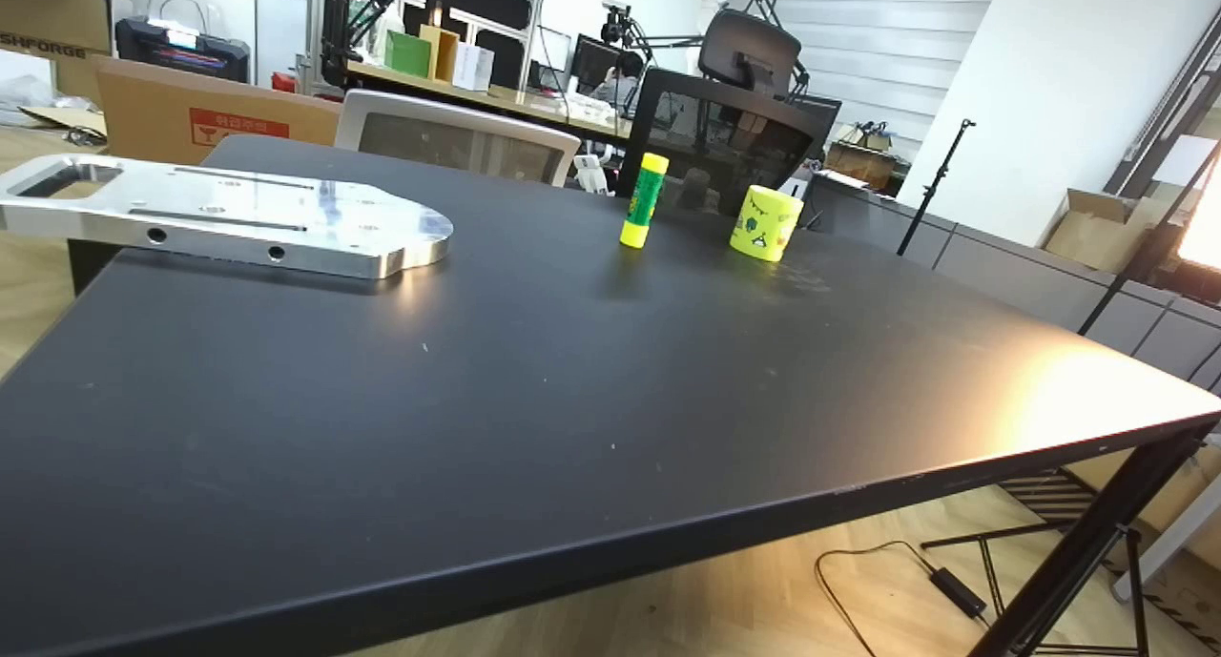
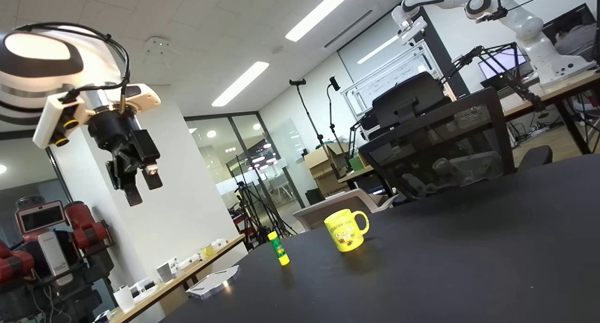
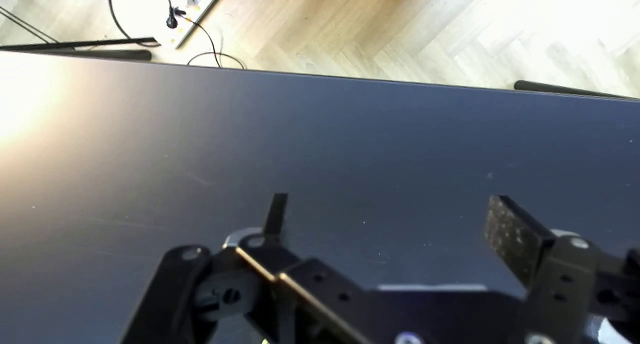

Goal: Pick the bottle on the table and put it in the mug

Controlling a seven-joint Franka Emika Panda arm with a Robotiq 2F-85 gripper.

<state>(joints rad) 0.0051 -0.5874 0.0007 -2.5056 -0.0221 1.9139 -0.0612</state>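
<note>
Claw (image 3: pixel 389 206) – 2 jaws spread, abv tbl (image 3: pixel 350 139) | bottle (image 1: pixel 644 201) upright on tbl – nr mug (image 1: pixel 766 224), apart

On the table (image 1: pixel 572 380) — plate (image 1: pixel 277 204) left, bottle (image 1: pixel 644 201) between, mug (image 1: pixel 766 223) right — in both exterior views

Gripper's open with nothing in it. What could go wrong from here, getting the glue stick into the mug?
Tipping: the glue stick is slim and upright, so an off-centre touch from the open gripper could knock it over.
Aim: the wrist view doesn't clearly show the glue stick, so the approach may go astray.
Placing: no view shows inside the mug, so an off-centre release might catch its rim.
</note>
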